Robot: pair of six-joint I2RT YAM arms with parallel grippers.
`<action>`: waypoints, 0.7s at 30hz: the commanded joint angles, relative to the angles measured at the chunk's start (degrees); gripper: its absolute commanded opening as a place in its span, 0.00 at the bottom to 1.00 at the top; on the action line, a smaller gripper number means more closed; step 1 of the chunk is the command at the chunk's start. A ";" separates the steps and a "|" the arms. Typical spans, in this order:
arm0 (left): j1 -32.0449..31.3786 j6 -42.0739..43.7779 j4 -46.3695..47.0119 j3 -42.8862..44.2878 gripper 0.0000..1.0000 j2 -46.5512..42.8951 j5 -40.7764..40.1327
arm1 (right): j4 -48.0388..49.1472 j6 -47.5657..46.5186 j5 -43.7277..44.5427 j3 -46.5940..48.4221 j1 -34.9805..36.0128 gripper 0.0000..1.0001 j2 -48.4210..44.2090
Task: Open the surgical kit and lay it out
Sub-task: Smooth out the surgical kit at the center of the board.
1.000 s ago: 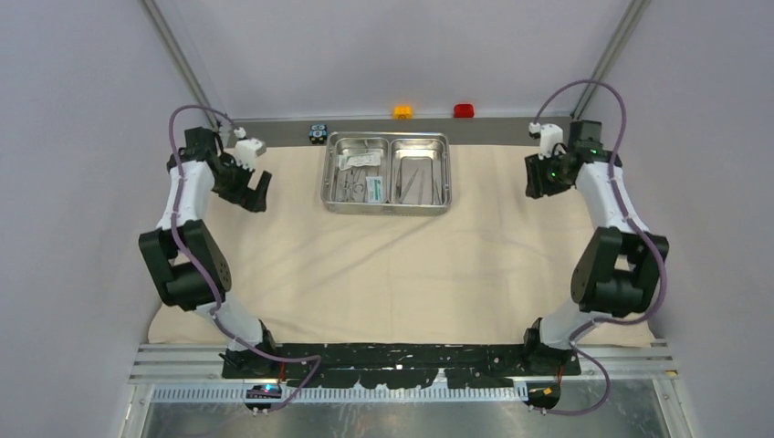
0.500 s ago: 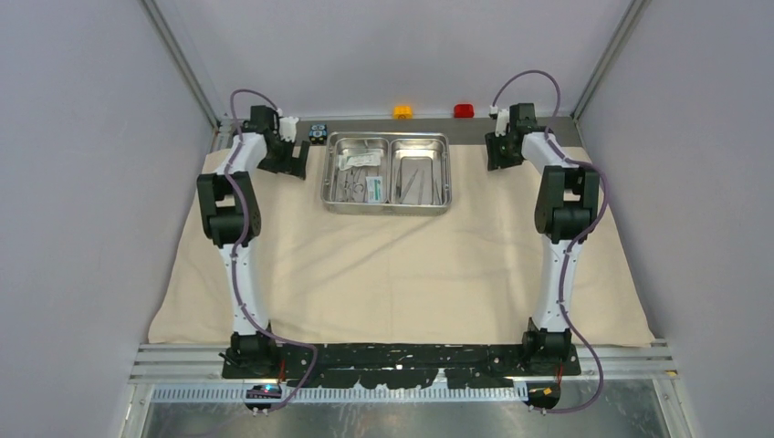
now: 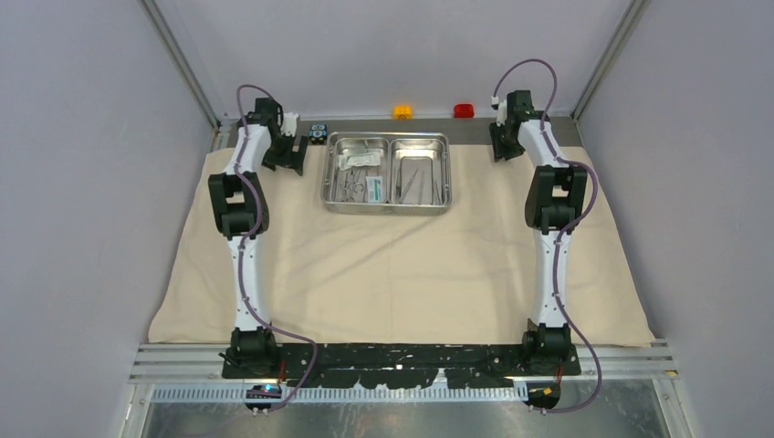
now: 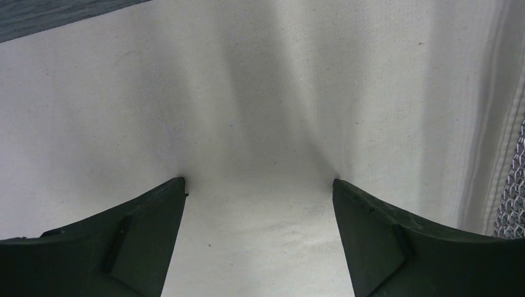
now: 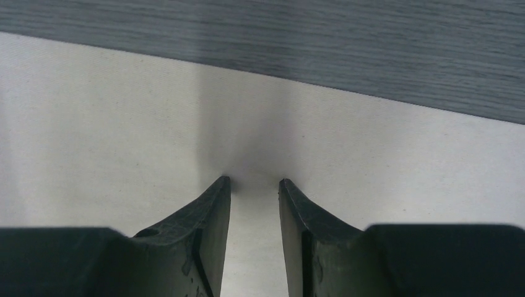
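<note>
Cloth wrap, large and beige (image 3: 392, 265), opened out flat over most of the dark grey wood-grain table (image 5: 371, 49), lightly creased across the middle. Set on its far part, roughly centred: shiny steel two-compartment tray (image 3: 390, 173). In the left compartment, slim metal ring-handled instruments (image 3: 351, 182) and a small white-and-green packet (image 3: 375, 189); in the right, thin straight steel tools (image 3: 415, 182).

Left gripper (image 3: 294, 164) down on the far left of the cloth, near the tray's left wall but apart from it. Seen from the left wrist: black fingers (image 4: 136, 241) spread wide, both tips pressed into the weave, soft folds fanning away from them. Right gripper (image 3: 499, 151) down on the far right, well clear of the tray's right wall. Seen from the right wrist: dark fingers (image 5: 198, 241) drawn close with a narrow gap left, tips touching the cloth just short of its far edge, only flat fabric showing between them.

Behind the cloth: tiny black-and-blue block (image 3: 317, 133), small orange button (image 3: 402, 111), small red button (image 3: 464, 110).
</note>
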 commanded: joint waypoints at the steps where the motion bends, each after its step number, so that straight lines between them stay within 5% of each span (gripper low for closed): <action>1: -0.37 -2.19 -5.20 2.70 0.91 5.23 -1.20 | -6.56 0.64 7.49 5.55 -0.39 0.39 4.99; 21: -0.85 -10.22 -6.75 17.41 0.85 14.82 -3.11 | -15.09 -3.03 12.00 25.24 -0.19 0.37 16.70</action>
